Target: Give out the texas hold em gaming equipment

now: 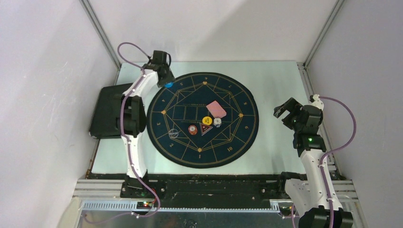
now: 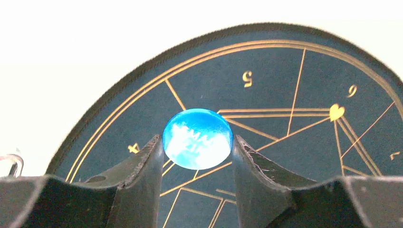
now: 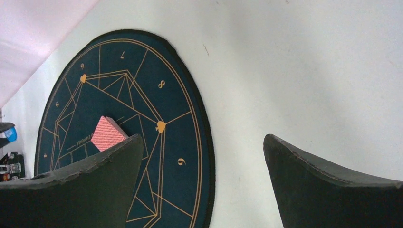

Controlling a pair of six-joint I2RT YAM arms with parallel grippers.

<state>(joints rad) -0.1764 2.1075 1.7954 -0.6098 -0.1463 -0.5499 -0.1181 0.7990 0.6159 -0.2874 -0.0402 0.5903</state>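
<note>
The left claw (image 2: 196, 140) appears to pinch the blue chip (image 2: 197, 135) by its rim between its tips, which should handle as a light, stiff, slick disc; the right claw (image 3: 203, 138) stands spread and empty.

Non-task items: mat, case, worktop, enclosure.

Dark round mat (image 1: 228, 142) lies flat in the middle of the pale worktop (image 1: 280, 85), with bare surface showing at its far, right and near sides. It has a gold double ring near the rim with numerals spaced round it, gold polygon lines inside, and small heart and spade marks at line junctions. Black rectangular case (image 1: 107, 111) sits at the left, just beside the mat and overhanging the worktop's left edge; can't tell if the two touch. Plain white walls (image 1: 214, 28) on three sides, metal corner posts (image 1: 102, 33), slotted metal rail (image 1: 214, 205) along the near edge.
</note>
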